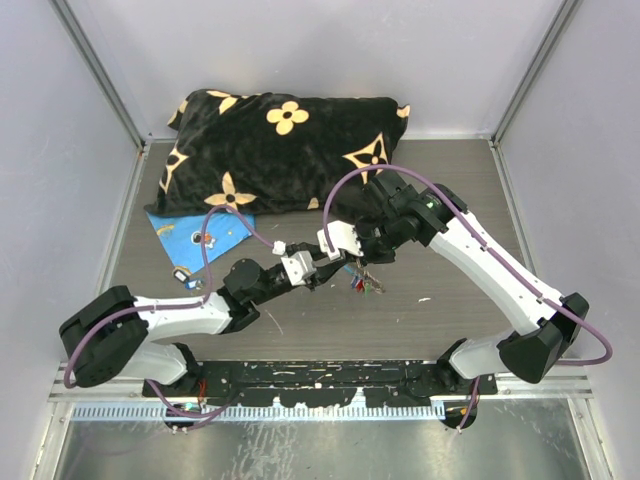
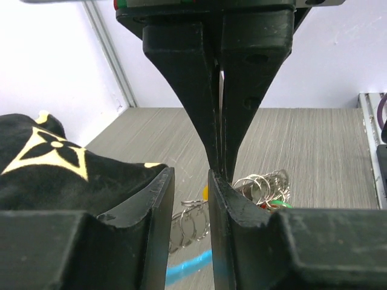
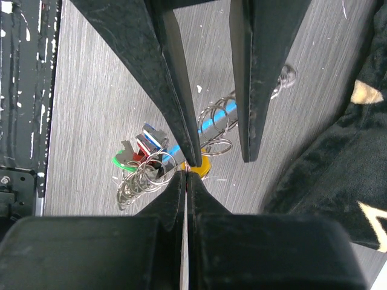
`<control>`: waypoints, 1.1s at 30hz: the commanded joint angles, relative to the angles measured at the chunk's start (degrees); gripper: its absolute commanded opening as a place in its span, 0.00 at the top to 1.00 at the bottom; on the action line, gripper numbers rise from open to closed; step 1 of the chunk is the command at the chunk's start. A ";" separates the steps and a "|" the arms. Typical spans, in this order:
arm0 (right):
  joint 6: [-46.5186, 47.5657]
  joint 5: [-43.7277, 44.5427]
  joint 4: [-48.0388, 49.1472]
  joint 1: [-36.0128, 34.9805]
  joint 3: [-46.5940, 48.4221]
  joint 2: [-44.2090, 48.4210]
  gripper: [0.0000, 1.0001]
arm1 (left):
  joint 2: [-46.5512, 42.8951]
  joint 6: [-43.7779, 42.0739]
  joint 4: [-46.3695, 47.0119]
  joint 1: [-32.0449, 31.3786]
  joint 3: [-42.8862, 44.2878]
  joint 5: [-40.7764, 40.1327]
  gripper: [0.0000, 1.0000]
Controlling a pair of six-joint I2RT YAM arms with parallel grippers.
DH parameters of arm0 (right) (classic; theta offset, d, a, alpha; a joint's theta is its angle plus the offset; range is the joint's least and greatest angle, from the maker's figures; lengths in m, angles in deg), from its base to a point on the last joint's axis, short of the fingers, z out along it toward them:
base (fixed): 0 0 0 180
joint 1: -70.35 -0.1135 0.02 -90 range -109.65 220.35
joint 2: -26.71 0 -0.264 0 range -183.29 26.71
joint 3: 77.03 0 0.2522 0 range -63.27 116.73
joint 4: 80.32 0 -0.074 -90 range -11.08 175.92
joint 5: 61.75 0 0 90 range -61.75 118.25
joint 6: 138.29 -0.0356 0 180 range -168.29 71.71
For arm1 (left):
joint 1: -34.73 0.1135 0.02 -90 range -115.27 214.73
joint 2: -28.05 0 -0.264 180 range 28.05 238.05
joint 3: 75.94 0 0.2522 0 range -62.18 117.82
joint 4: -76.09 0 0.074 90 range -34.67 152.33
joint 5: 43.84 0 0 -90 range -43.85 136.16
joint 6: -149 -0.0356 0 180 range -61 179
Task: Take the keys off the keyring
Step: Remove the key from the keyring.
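Soft, even light falls from overhead in the top view. The arms cast only faint, blurred shadows on the table [image 1: 430,320], and the pale walls carry a cool lilac tint without glare. The black pillow [image 1: 280,150] at 11 o'clock shows a clear pattern of tan flowers. In the left wrist view the left gripper [image 2: 190,175] at 6 o'clock is close and soft-edged, and the wall at 12 o'clock is nearly washed out. In the right wrist view the right gripper [image 3: 186,172] at 6 o'clock blurs likewise, while the keyring [image 3: 214,124] glints sharply.
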 commanded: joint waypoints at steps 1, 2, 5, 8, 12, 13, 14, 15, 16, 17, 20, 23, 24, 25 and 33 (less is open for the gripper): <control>0.94 -3.03 0.55 -0.27 2.86 0.40 0.99 | 0.73 2.77 10.69 0.39 -0.06 1.60 0.70; 0.91 -2.98 0.55 -0.23 2.86 0.41 0.99 | 0.63 3.02 10.59 0.35 -0.16 2.00 0.70; 0.81 -3.04 0.60 -0.21 2.91 0.49 0.99 | 0.04 3.61 9.65 0.37 -0.69 3.14 0.70; 0.72 -2.83 0.69 -0.19 2.82 0.62 0.99 | -1.51 4.01 8.80 0.36 -1.82 3.63 0.70; 0.63 -3.17 0.73 -0.10 2.69 0.69 0.99 | -5.59 3.74 4.26 0.39 -2.55 4.38 0.70; 0.63 -3.27 0.77 -0.06 2.68 0.67 0.99 | -6.36 3.60 2.29 0.38 -2.32 4.68 0.71; 0.63 -3.54 0.78 -0.05 2.76 0.63 0.99 | -6.77 3.53 0.77 0.36 -1.98 4.85 0.71; 0.51 -3.82 0.78 -0.05 2.80 0.53 0.99 | -6.90 3.34 -0.03 0.39 -1.84 5.12 0.71; 0.54 -4.06 0.70 -0.10 2.98 0.41 0.99 | -6.82 3.32 0.02 0.39 -1.84 5.03 0.71; 0.59 -4.37 0.50 -0.10 3.10 0.36 0.99 | -6.54 3.25 0.11 0.35 -1.78 4.92 0.71; 0.59 -4.91 0.42 -0.05 3.42 0.32 0.99 | -5.39 3.37 0.46 0.39 -1.46 5.28 0.71; 0.61 -5.22 0.42 0.01 3.30 0.40 0.99 | -4.35 3.95 1.04 0.38 -0.86 6.04 0.71; 0.56 -5.48 0.42 0.03 3.30 0.39 0.99 | -3.98 4.01 1.09 0.38 -0.71 6.19 0.71; 0.58 -5.70 0.42 0.11 3.30 0.41 0.99 | -3.84 4.07 1.14 0.37 -0.61 6.24 0.71; 0.72 -6.87 0.42 0.09 3.26 0.36 0.99 | -1.28 4.58 0.92 0.35 0.52 6.56 0.73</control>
